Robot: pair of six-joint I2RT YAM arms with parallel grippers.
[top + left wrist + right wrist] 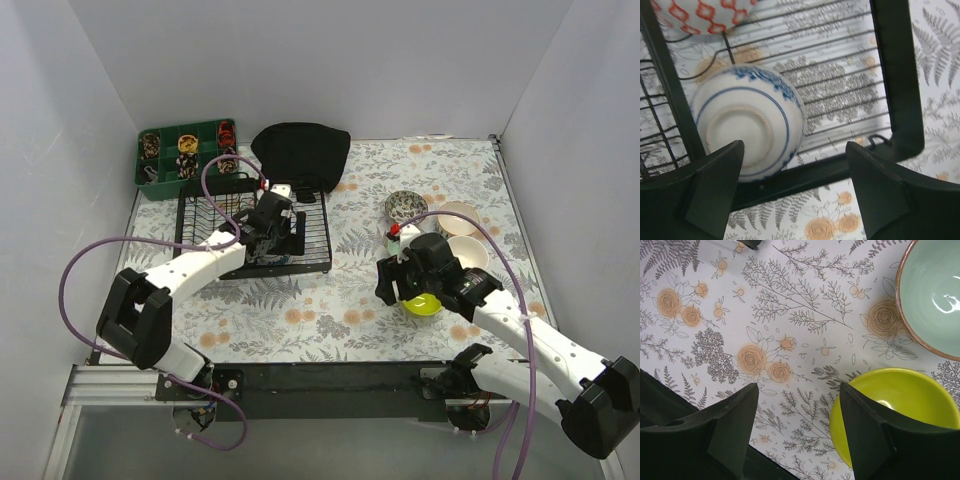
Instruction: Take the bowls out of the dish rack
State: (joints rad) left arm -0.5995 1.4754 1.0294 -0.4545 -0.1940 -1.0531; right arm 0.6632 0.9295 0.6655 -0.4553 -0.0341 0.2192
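The black wire dish rack (215, 215) sits at the left of the table. In the left wrist view its frame (895, 75) holds a blue-patterned bowl (747, 122) resting upside down, base towards the camera, and a red-patterned bowl (705, 15) behind it. My left gripper (795, 190) is open over the rack's near edge (272, 238), with the blue bowl by its left finger. My right gripper (797, 425) is open and empty just above the table (392, 285). A lime-green bowl (900, 410) stands upright beside its right finger, and a pale mint bowl (935, 295) stands beyond.
A dark-patterned bowl (405, 207), a cream bowl (458, 216) and a white bowl (467, 252) stand on the floral table at the right, near the lime-green bowl (423, 304). A green compartment tray (187, 155) and a black cloth (300, 150) lie at the back. White walls enclose the table.
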